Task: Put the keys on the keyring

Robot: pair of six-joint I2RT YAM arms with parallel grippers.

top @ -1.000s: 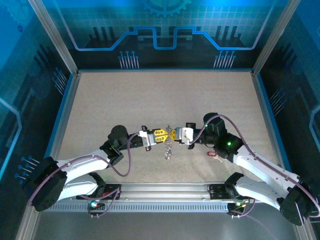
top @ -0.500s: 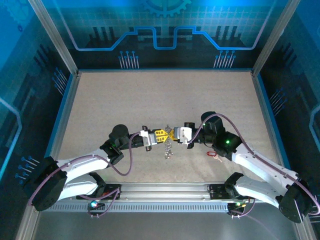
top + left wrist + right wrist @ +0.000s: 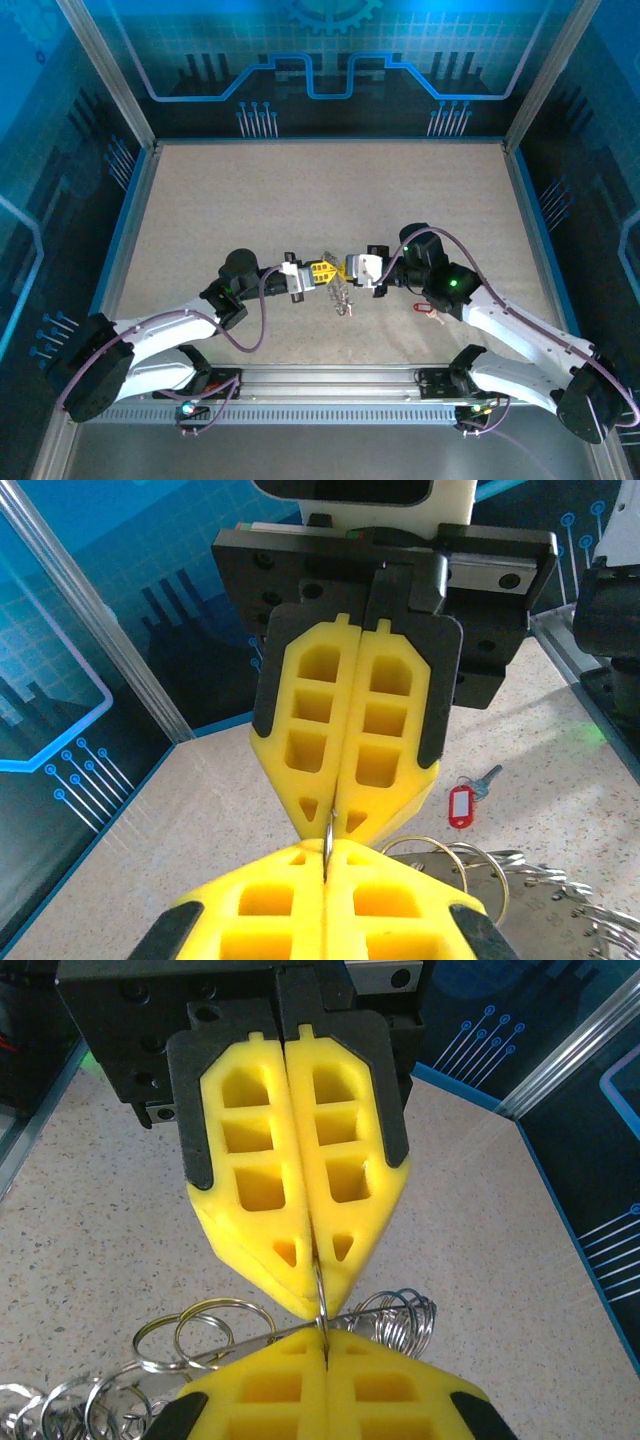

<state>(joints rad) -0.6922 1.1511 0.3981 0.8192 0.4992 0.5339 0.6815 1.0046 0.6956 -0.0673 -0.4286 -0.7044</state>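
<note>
Where the desk [image 3: 250, 200] lies nearest the arm bases: the red-headed key [image 3: 429, 308] is seen lying flat and loose, just beside the right forearm and well apart from the ring.
Key's placement: nothing is gripping it and it is not yet threaded. It is judged to be parked within the right arm's reach, to be fetched once a gap is made in the ring.
Silvery pieces [image 3: 343, 298]: a cluster of small rings and metal bits is spread just below the meeting tips, on the near side, and hangs in the air above the desk.
Keyring [image 3: 320, 1305]: its thin wire is caught on edge in the seam where the two pairs of yellow tips meet.
Left end effector [image 3: 322, 271]: it is clenched on the keyring from the left, with only the wire seen between its pressed fingers.
Right end effector [image 3: 348, 268]: it is clenched on the same ring from the opposite side, tip to tip with the left one.
Reason for the double grip: the ring is judged to be held at two adjoining spots so that its coil can be twisted or spread open, which one arm alone could hardly do.
Work spot: the pinch is kept at mid-desk between the arms, well short of the blue back wall [image 3: 320, 80], where both reaches are judged to overlap.
</note>
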